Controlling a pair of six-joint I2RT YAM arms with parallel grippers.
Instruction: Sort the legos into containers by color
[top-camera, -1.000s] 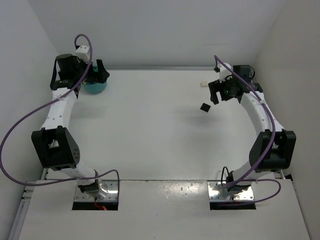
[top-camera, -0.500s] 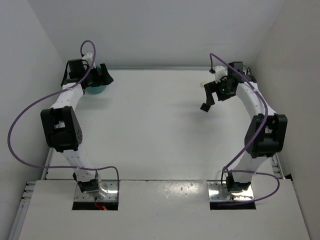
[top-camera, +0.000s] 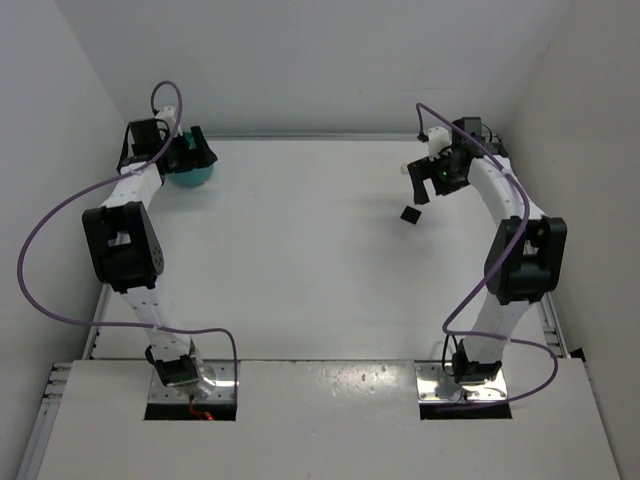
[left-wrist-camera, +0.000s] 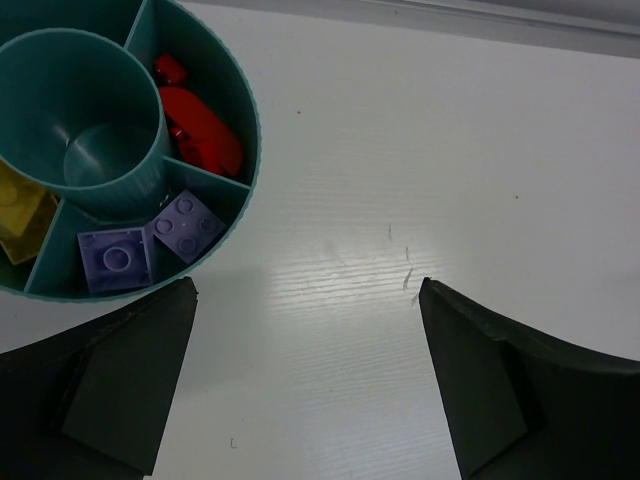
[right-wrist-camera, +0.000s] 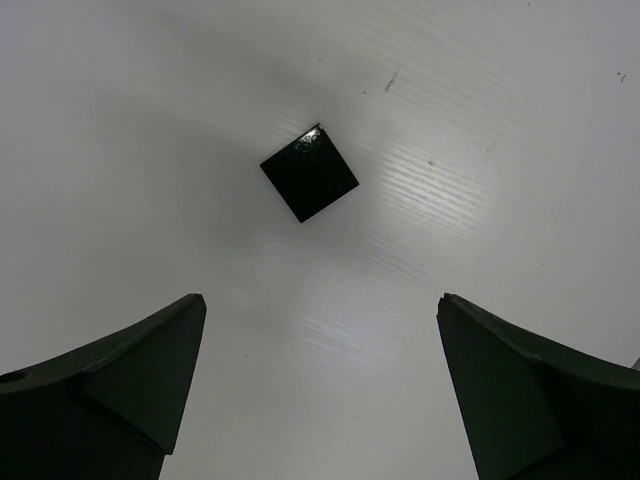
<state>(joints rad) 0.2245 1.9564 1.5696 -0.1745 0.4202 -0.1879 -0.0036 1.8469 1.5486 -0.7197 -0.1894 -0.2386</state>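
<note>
The teal bowl (top-camera: 190, 178) stands at the table's far left. In the left wrist view its rim (left-wrist-camera: 250, 140) curves round compartments with red legos (left-wrist-camera: 200, 125), two purple legos (left-wrist-camera: 115, 258) and a yellow lego (left-wrist-camera: 20, 215) around the empty central ring (left-wrist-camera: 85, 110). My left gripper (top-camera: 203, 155) (left-wrist-camera: 307, 290) is open and empty, just to the right of the bowl above bare table. A black lego (top-camera: 410, 213) (right-wrist-camera: 310, 172) lies flat on the table. My right gripper (top-camera: 420, 190) (right-wrist-camera: 320, 300) is open and empty, just behind it. A cream-white lego shows just left of my right gripper.
White walls close the table at the back and on both sides. The bowl sits near the back-left corner. Purple cables loop from both arms.
The right gripper came down a little near the black lego; the lego lies where it was. The left arm came down, its gripper staying by the bowl.
</note>
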